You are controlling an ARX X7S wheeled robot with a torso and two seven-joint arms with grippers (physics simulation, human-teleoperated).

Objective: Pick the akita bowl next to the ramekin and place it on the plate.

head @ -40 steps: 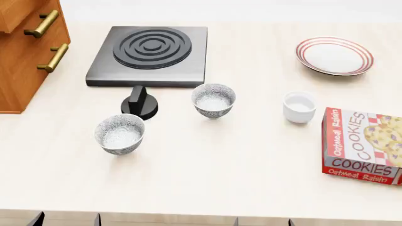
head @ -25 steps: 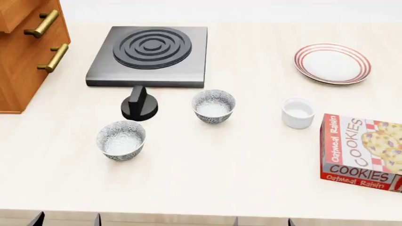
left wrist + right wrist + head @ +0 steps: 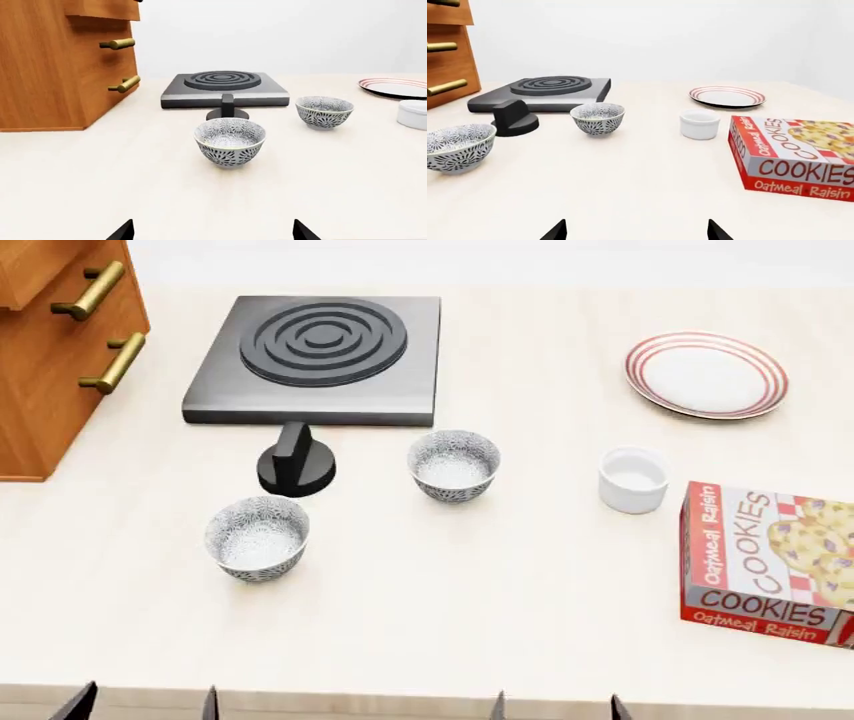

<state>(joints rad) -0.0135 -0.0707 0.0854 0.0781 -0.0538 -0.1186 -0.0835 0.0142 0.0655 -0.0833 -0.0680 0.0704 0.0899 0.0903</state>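
Akita bowl (image 3: 454,466) sits untouched well ahead of both claws; only dark fingertips (image 3: 556,232) show, spread wide, holding nothing.

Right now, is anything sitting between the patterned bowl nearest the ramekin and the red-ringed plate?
The ramekin sits just beside the straight line from that bowl to the plate; the rest of the counter there looks bare. The cookie box lies off the route.
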